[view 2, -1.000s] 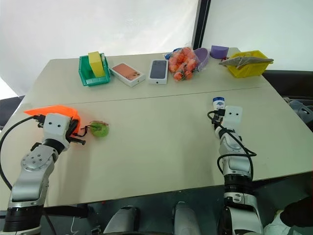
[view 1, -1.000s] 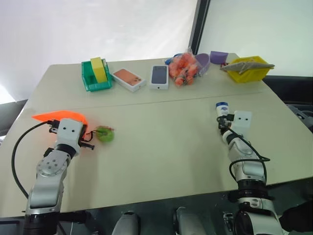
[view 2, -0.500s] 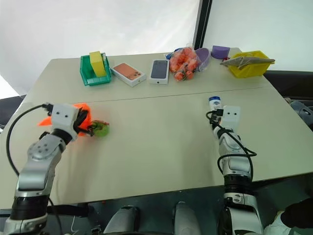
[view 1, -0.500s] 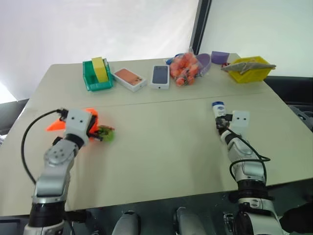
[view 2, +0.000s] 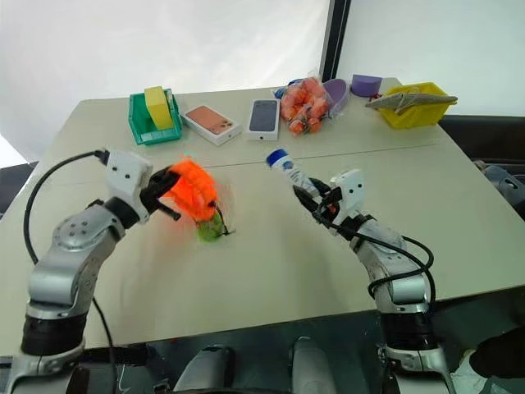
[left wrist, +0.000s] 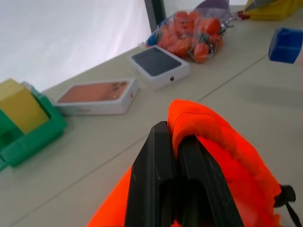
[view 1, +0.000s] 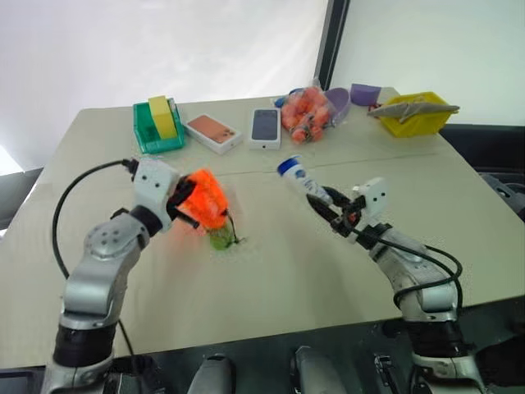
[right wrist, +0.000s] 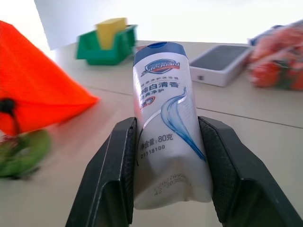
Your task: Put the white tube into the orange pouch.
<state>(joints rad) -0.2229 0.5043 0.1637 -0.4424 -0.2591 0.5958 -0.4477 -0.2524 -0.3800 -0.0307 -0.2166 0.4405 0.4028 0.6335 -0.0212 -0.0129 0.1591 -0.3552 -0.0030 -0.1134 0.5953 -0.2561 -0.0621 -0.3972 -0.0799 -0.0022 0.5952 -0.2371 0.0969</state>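
My left end effector (view 1: 187, 205) is clenched tight on the orange pouch (view 1: 205, 199) and holds it up over the bench (view 1: 271, 271). The pouch's green charm (view 1: 220, 239) hangs just under it. My right end effector (view 1: 332, 215) squeezes the white tube (view 1: 302, 179) between its two fingers. The tube's blue cap points to the back left, with a gap between it and the pouch.

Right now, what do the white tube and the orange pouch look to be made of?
White tube with a blue cap: probably soft plastic with a glossy finish; smooth printed skin, sheen along the label.
Neon-orange pouch: seemingly soft, matte woven fabric; it bunches and folds where the left gripper pinches it.
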